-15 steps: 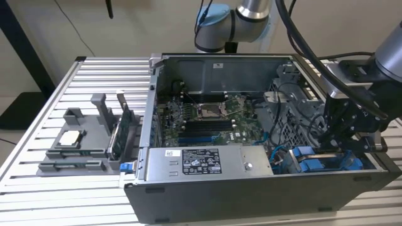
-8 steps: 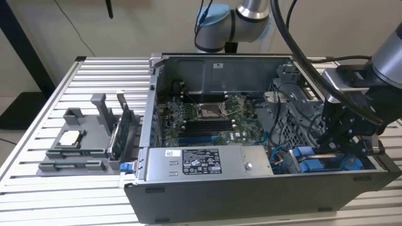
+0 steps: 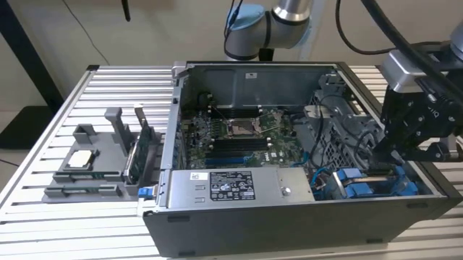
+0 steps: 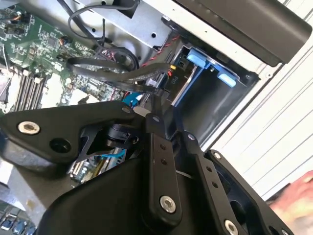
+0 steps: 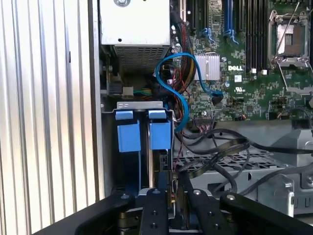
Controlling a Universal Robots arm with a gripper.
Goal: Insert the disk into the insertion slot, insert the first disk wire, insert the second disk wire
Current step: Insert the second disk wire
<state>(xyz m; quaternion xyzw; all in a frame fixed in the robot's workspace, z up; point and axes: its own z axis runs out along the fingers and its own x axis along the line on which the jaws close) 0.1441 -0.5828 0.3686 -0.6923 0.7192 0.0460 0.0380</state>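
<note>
Black gripper (image 5: 172,205) fingers sit nearly together above the slot (image 5: 157,161), holding nothing. Disk (image 5: 160,136) sits in the slot.

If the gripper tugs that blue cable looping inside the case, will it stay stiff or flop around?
The blue cable probably flops: in the first wrist view it hangs in a loose curved loop. It looks thin and flat, so likely light. Its end near the motherboard appears plugged in, so a tug would likely pull it taut rather than free it.
</note>
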